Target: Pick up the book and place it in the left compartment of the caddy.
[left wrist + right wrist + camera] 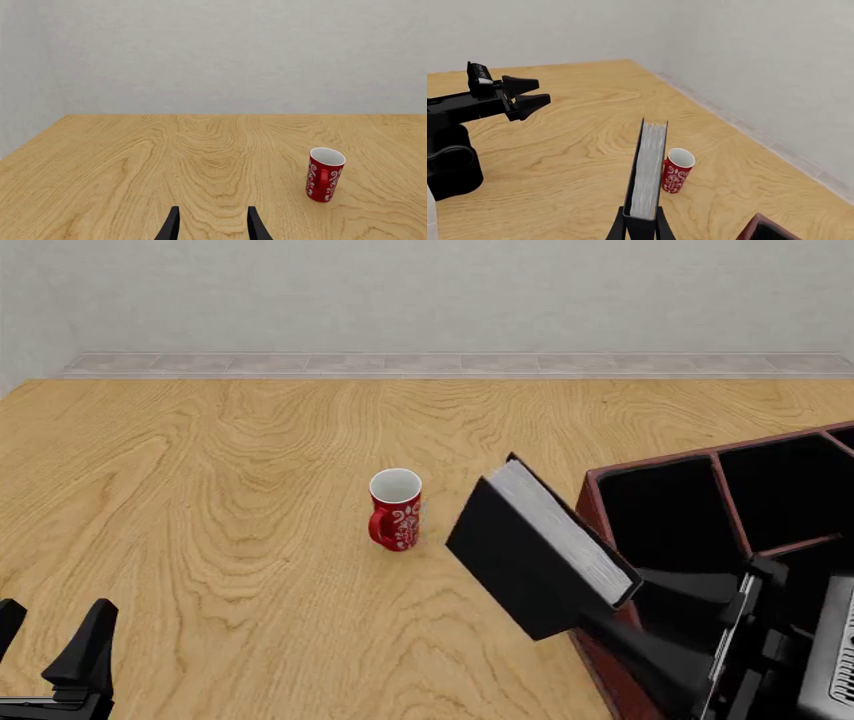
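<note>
The black book (527,555) with its white-grey page block (649,170) hangs tilted in the air, held at one end by my right gripper (607,618), which is shut on it. It sits just left of the caddy (721,530), a dark red-brown box at the right whose left compartment (663,515) is a wide black slot. My left gripper (47,640) stands open at the table's near left, fingertips (172,225) apart over bare wood, with nothing between them.
A red mug (395,510) with white patterns stands upright mid-table, left of the book; it also shows in the left wrist view as mug (324,174). The left arm (487,97) shows in the right wrist view. A wall runs behind the table.
</note>
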Controlling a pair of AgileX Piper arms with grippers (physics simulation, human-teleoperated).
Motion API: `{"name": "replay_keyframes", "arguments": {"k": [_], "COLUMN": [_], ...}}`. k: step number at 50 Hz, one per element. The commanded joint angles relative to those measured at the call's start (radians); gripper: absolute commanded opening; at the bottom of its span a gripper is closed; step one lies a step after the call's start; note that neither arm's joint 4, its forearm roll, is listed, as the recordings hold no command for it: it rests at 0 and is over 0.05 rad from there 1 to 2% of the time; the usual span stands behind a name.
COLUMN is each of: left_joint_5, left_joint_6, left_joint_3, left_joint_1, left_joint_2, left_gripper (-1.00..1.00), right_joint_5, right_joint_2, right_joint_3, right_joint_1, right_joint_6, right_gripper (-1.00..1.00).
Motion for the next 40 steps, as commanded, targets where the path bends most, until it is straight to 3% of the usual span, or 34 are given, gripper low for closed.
{"name": "replay_keyframes", "arguments": {"k": [1,14,40], "left_joint_5": [0.0,0.0,0.0], "left_joint_6": [0.0,0.0,0.0], "left_joint_3": [0.0,0.0,0.0], "left_joint_1": [0.0,0.0,0.0], "left_joint_2": [0.0,0.0,0.0], "left_gripper": [1.0,1.0,1.0], "right_joint_5": [0.041,0.088,0.278], "right_joint_2": [-0.066,-0.115,-0.293], "right_joint_3": [-0.019,-0.026,-0.066], "right_joint_1": [-0.043,-0.067,-0.11], "right_joint_6": [0.018,0.012,0.0], "right_gripper": [-1.0,-1.0,-1.0]}}
